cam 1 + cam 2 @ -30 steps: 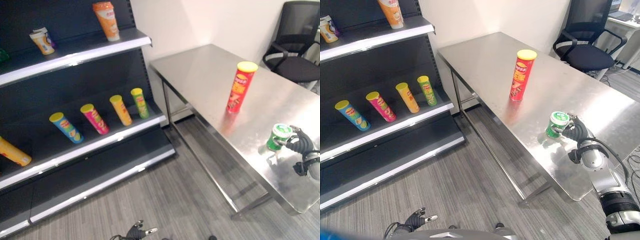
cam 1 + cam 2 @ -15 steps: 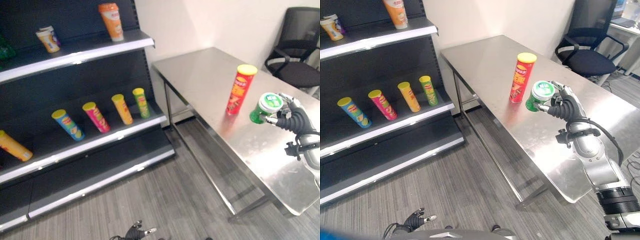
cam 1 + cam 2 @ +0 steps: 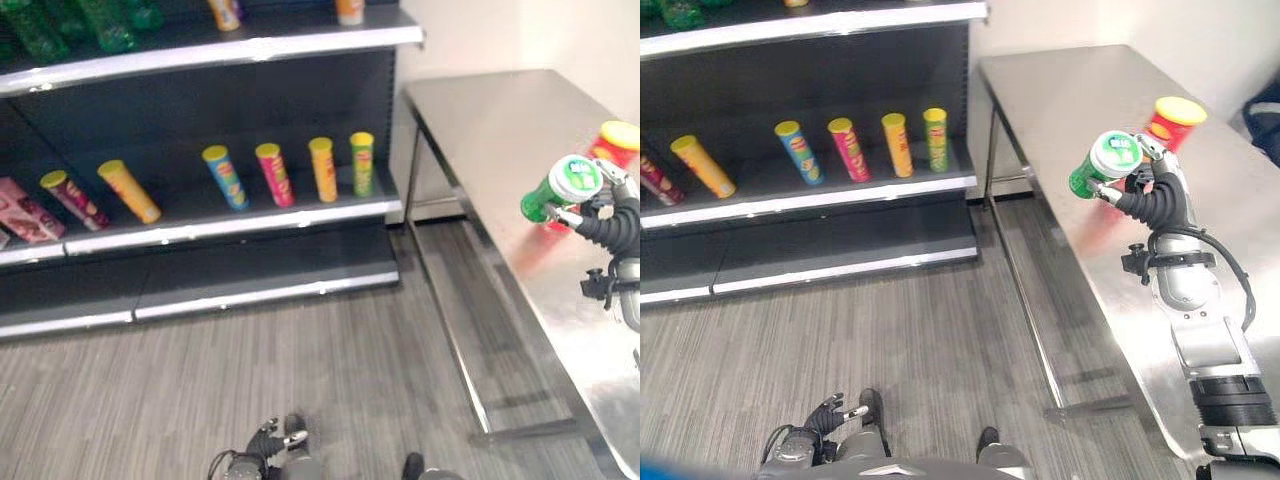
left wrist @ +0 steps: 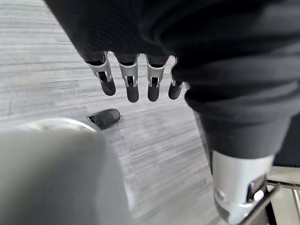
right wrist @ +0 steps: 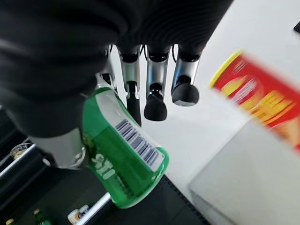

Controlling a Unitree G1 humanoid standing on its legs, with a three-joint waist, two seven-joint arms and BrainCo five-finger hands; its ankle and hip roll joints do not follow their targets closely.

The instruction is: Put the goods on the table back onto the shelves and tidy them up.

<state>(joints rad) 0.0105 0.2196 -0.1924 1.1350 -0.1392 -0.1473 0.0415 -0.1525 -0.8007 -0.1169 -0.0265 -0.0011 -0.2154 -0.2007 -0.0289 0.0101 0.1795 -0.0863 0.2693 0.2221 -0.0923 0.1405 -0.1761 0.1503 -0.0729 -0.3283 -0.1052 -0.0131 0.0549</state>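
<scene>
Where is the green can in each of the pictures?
Left eye view: the green can is at the right edge, held in the right hand above the table.
Right eye view: upper right, in the same hand.
Right wrist view: low in the picture, fingers curled round it.
Left wrist view: not in it.
Shared landmark: the red can beside it.

No wording can be read. The green can (image 5: pixel 123 161) carries a barcode and a few pale characters on its side, too blurred to make out. The red can (image 5: pixel 262 98) on the desk (image 3: pixel 1080 110) has yellow markings, and the tubes on the shelf (image 3: pixel 230 222) bear printed labels, all illegible.
</scene>
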